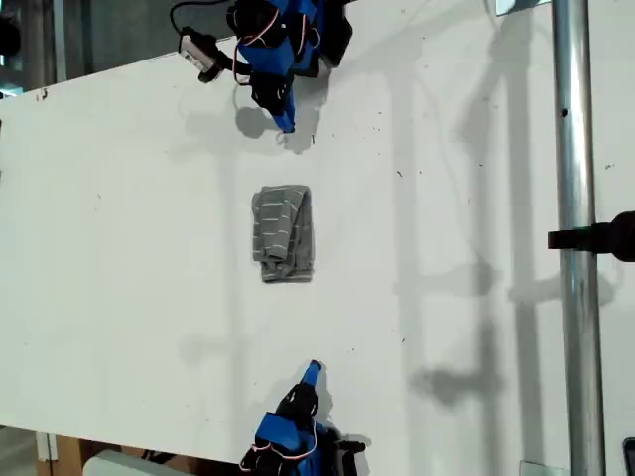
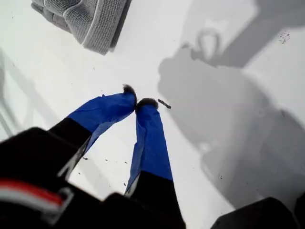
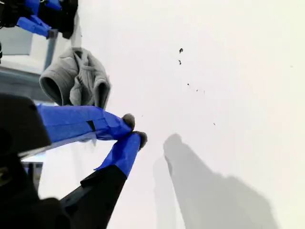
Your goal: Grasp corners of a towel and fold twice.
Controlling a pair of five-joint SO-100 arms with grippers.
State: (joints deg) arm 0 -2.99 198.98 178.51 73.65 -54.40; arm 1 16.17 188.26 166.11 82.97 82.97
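Observation:
The towel [image 1: 285, 235] lies on the white table [image 1: 119, 248] as a small rumpled grey striped bundle, folded over itself. Its corners are tucked into the folds and I cannot pick them out. My first gripper [image 1: 287, 127] hangs shut and empty near the exterior view's top, short of the towel [image 2: 86, 19]; its fingertips [image 2: 128, 90] meet above bare table. My second gripper [image 1: 314, 369] rests shut and empty near the exterior view's bottom edge. From its own camera, that gripper [image 3: 135, 130] sits beside the towel [image 3: 76, 81] without touching it.
A vertical metal pole [image 1: 575, 238] with a black clamp [image 1: 595, 239] crosses the exterior view's right side. A small camera unit with cables [image 1: 198, 50] sits by the first arm's base. Arm shadows fall on the table [image 2: 228, 119]. The first arm [image 3: 33, 21] shows beyond the towel.

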